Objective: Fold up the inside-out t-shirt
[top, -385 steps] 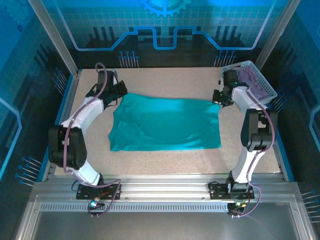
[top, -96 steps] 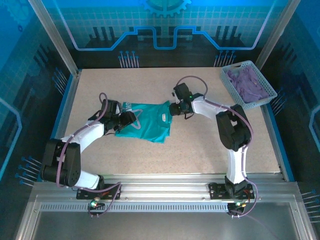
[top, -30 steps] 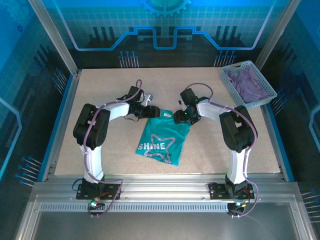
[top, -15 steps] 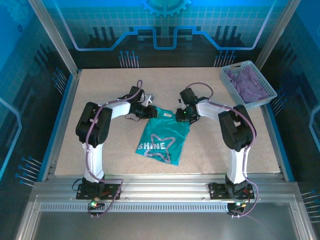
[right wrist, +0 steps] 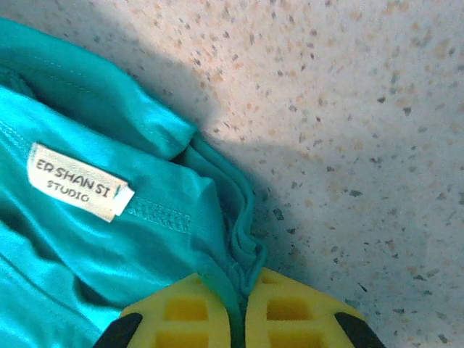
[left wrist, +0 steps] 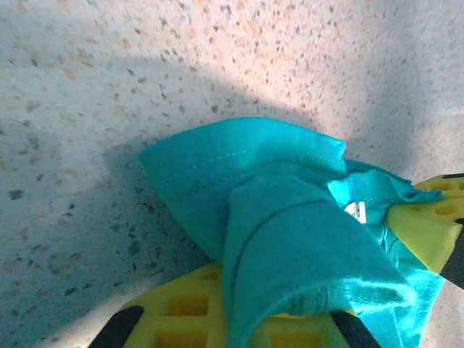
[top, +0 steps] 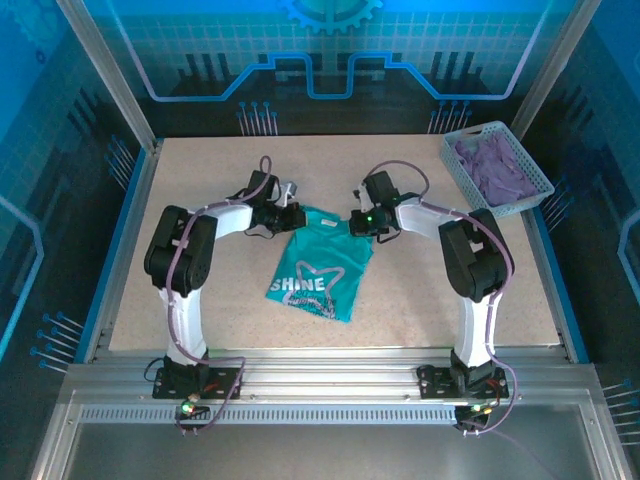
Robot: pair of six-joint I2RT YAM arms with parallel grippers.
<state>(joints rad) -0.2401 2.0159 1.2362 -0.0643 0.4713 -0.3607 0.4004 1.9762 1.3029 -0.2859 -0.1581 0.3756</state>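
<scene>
Speckled beige worktop (top: 180,170) fills an enclosure of blue-lit clear panels printed with circuit lines and a gear. A silver metal rail (top: 320,375) runs along the near edge, where both arm bases are bolted.

From the left, the left arm bends far and inward, and the left gripper (top: 293,218) is clenched on the far-left corner of the inside-out t-shirt (top: 320,265). In the left wrist view its yellow fingers (left wrist: 188,315) have bunched teal fabric draped over and between them, with a stitched hem fanning out onto the worktop beyond.

The t-shirt lies at the middle of the worktop as a compact folded piece. Its long axis runs far to near, with the near end leaning a little to the left. The collar end points far and the pale print, reading SHINE with a star outline above it, faces up at the near end.

The right gripper (top: 357,225) is clenched on the far-right corner of the t-shirt. In the right wrist view its yellow fingers (right wrist: 185,312) are pressed together on a thin fold of teal cloth, and a pale neck label (right wrist: 80,181) sits just to the left.

At the far right corner, well apart from the t-shirt, a white basket (top: 465,178) holds a purple cloth (top: 495,165).
</scene>
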